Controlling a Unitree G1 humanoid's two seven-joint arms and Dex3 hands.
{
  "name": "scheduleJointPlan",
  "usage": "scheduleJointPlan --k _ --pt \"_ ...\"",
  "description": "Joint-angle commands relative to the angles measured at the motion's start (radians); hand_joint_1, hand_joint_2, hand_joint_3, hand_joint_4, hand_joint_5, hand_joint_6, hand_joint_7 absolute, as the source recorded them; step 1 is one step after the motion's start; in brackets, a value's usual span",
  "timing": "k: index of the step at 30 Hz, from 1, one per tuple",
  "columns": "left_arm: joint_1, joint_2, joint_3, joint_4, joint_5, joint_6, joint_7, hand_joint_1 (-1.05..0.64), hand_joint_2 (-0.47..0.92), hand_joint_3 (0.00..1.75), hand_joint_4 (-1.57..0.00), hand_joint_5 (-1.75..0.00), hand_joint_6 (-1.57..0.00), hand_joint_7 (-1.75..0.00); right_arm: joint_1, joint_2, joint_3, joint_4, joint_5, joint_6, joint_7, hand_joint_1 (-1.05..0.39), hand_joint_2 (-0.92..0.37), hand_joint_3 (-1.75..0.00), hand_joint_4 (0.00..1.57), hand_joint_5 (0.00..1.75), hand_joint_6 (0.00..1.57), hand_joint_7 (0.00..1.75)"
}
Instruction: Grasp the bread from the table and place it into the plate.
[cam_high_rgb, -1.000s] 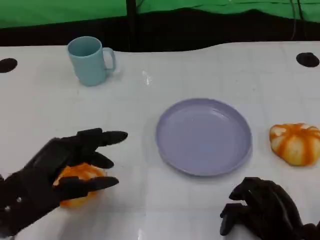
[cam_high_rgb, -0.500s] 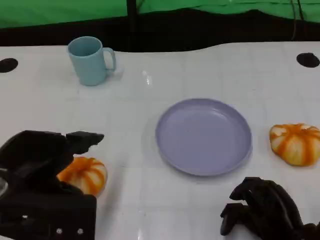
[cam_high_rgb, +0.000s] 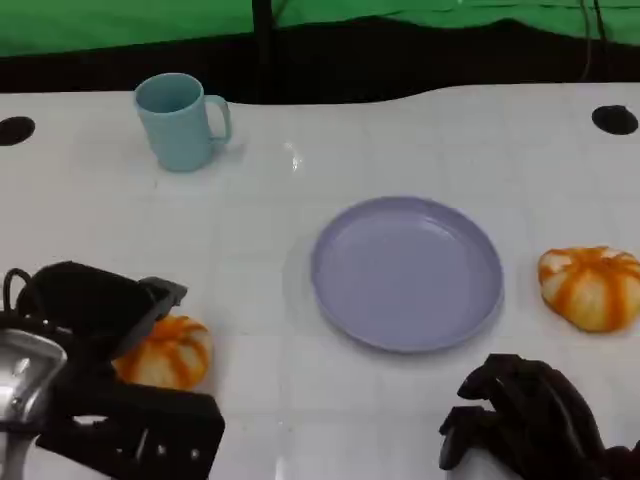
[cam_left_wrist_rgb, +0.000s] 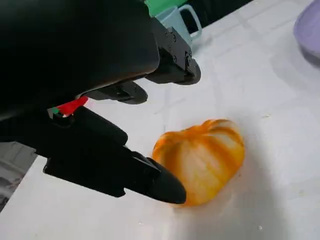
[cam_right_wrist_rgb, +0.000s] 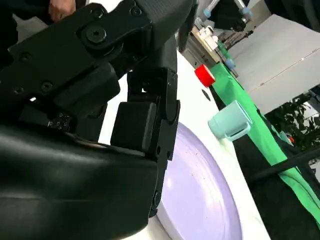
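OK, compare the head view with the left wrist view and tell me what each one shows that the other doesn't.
Head view alone: the whole purple plate, a second orange bread to the plate's right, and the right hand with fingers curled in near the lower edge.

Left wrist view alone: a close look at the fingers beside the near bread, one fingertip right against it; I cannot tell if it is gripped.

Shared: the left hand, the near bread, the blue mug, the white table. The wrist view catches just an edge of the plate.
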Motion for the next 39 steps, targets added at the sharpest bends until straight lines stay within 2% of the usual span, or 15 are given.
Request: scheduleJointPlan --k 1,13,16,19,20,21,22,24,25,26,27,28,30,32,39 --pt "-0.071 -0.021 -0.051 0.150 0.007 -0.011 0.051 -0.69 0.78 0.01 -0.37 -0.01 -0.20 0.00 -0.008 -0.005 -0.005 0.006 0.007 -0.003 0.002 -1.03 -0.72 0.00 1.55 0.78 1.57 0.37" --pt "-0.216 -0.087 -0.140 0.555 -0.070 -0.073 0.201 -0.67 0.82 0.01 -0.40 -0.02 -0.21 0.00 0.000 -0.007 -0.003 -0.003 0.004 -0.002 0.000 -1.04 -0.72 0.00 1.55 0.77 1.57 0.37" --pt "-0.244 -0.104 -0.160 0.645 -0.090 -0.088 0.228 -0.63 0.82 0.01 -0.47 -0.05 -0.25 -0.02 0.001 -0.008 -0.002 -0.006 0.002 -0.001 0.000 -1.03 -0.72 0.00 1.55 0.78 1.57 0.38" --pt "-0.270 -0.119 -0.180 0.733 -0.112 -0.107 0.257 -0.57 0.84 0.01 -0.64 -0.13 -0.34 -0.04 0.002 -0.007 -0.003 -0.008 0.003 0.000 -0.004 -1.04 -0.72 0.00 1.55 0.78 1.57 0.38" --pt "-0.276 -0.121 -0.185 0.752 -0.120 -0.114 0.266 -0.53 0.86 0.01 -0.68 -0.27 -0.40 -0.03 0.003 -0.007 -0.003 -0.008 0.003 -0.001 -0.004 -1.04 -0.72 0.00 1.55 0.78 1.57 0.38" --pt "-0.282 -0.122 -0.190 0.773 -0.128 -0.129 0.280 -0.52 0.87 0.00 -0.63 -0.46 -0.43 -0.01 0.003 -0.007 -0.003 -0.009 0.004 -0.001 -0.004 -1.04 -0.72 0.00 1.55 0.78 1.57 0.38" --pt "-0.288 -0.122 -0.195 0.790 -0.135 -0.140 0.291 -0.46 0.90 0.03 -0.59 -1.00 -0.56 -0.02 0.004 -0.006 -0.003 -0.010 0.004 -0.001 -0.003 -1.04 -0.72 0.00 1.55 0.78 1.57 0.38" --pt "-0.296 -0.120 -0.204 0.811 -0.144 -0.153 0.307 -0.43 0.92 0.04 -0.54 -1.35 -0.64 -0.02 0.004 -0.006 -0.003 -0.011 0.005 -0.001 -0.003 -1.04 -0.72 0.00 1.55 0.78 1.57 0.38" --pt "-0.298 -0.125 -0.204 0.840 -0.148 -0.173 0.363 -0.41 0.92 0.09 -0.56 -1.44 -0.75 -0.07 0.003 -0.008 -0.003 -0.009 0.004 -0.002 -0.001 -1.04 -0.72 0.00 1.55 0.79 1.57 0.38" --pt "-0.300 -0.129 -0.205 0.865 -0.152 -0.190 0.406 -0.36 0.92 0.21 -0.58 -1.59 -0.85 -0.37 0.002 -0.009 -0.003 -0.007 0.003 -0.002 0.001 -1.04 -0.72 0.00 1.55 0.79 1.57 0.38" --pt "-0.303 -0.133 -0.206 0.886 -0.158 -0.203 0.441 -0.34 0.92 0.26 -0.59 -1.67 -0.82 -0.66 0.002 -0.009 -0.002 -0.007 0.002 -0.003 0.001 -1.03 -0.72 0.00 1.55 0.79 1.57 0.38" --pt "-0.305 -0.136 -0.206 0.902 -0.164 -0.215 0.476 -0.33 0.92 0.41 -0.59 -1.71 -0.69 -1.10 0.001 -0.010 -0.002 -0.005 0.003 -0.005 0.004 -1.03 -0.73 0.00 1.55 0.79 1.57 0.38" --pt "-0.308 -0.139 -0.210 0.922 -0.172 -0.229 0.529 -0.32 0.92 0.58 -0.63 -1.74 -0.51 -1.55 0.001 -0.011 -0.002 -0.003 0.001 -0.009 0.005 -1.04 -0.73 0.00 1.55 0.79 1.57 0.38" --pt "-0.309 -0.140 -0.208 0.935 -0.185 -0.249 0.571 -0.31 0.92 0.64 -0.64 -1.74 -0.44 -1.68 0.002 -0.009 -0.003 -0.006 0.004 -0.002 0.000 -1.04 -0.73 0.00 1.55 0.79 1.57 0.38" --pt "-0.301 -0.141 -0.200 0.973 -0.217 -0.333 0.748 -0.29 0.90 0.63 -0.64 -1.75 -0.43 -1.74 -0.001 -0.011 -0.006 0.005 0.006 -0.007 0.010 -1.04 -0.72 0.00 1.55 0.79 1.57 0.38"
